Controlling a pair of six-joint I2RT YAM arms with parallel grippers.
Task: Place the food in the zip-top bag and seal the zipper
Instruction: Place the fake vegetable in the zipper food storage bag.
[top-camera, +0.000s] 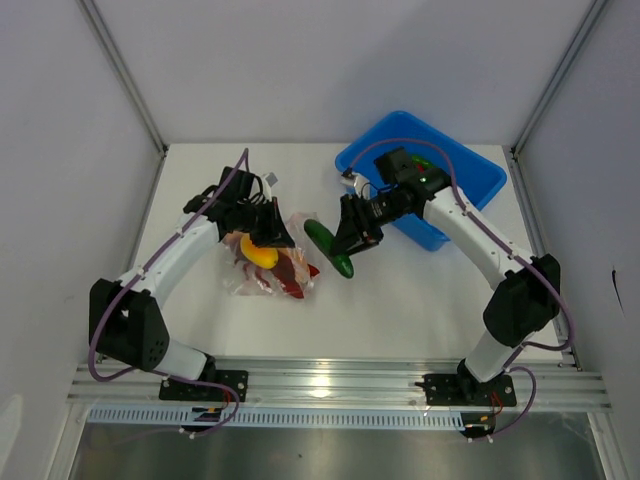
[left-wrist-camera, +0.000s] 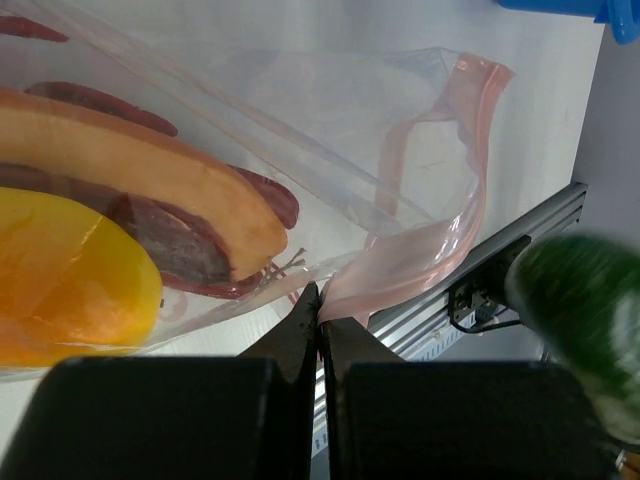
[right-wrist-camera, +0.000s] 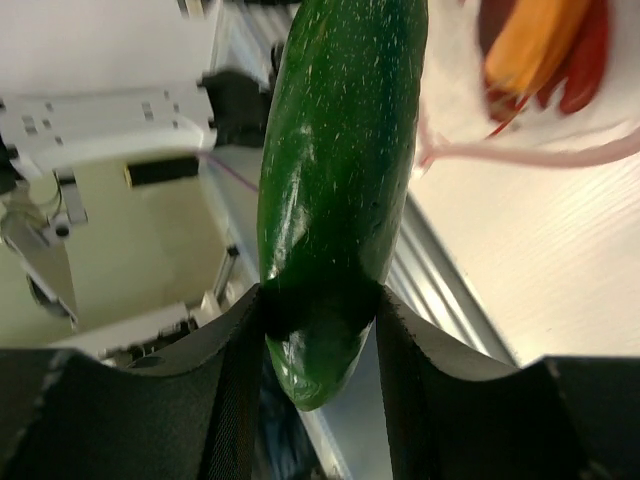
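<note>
**A:** Where's the last piece of food?

**B:** The green cucumber is clamped in the right gripper (top-camera: 350, 250), whose jaws are partway apart and pressed on either side of it near one end. The blue bin (top-camera: 470, 180) sits behind it at the far right.

**A:** And the zip-top bag (top-camera: 268, 272)?

**B:** It lies on the surface (top-camera: 400, 310) left of the cucumber, just beside it. A yellow-orange fruit (top-camera: 258, 252), an orange piece (left-wrist-camera: 150, 170) and red chili peppers (top-camera: 292, 278) are already inside.

**A:** Who has the mouth?

**B:** The left gripper (top-camera: 266, 236). Its jaws are together, pinching the bag's film right at the edge. From the left wrist the pink zipper (left-wrist-camera: 470, 130) curls up and away, so the opening gapes toward the right, toward the cucumber.

**A:** How does the cucumber lie?

**B:** Its long axis runs diagonally, from far-left to near-right. The free tip is the far-left one and it points at the bag. The held end is the near-right one.

**A:** So which way does it go?

**B:** Leftward, roughly along its own length, I'd judge. The right arm is the carrier and the left only has to hold the lip up. In the right wrist view the pink rim (right-wrist-camera: 520, 155) sits off to one side of the cucumber rather than straight ahead, so the tip probably needs a small turn before it enters.

**A:** Any risk?

**B:** The film is limp, and a tip that catches the upper lip could fold the mouth shut.
</note>
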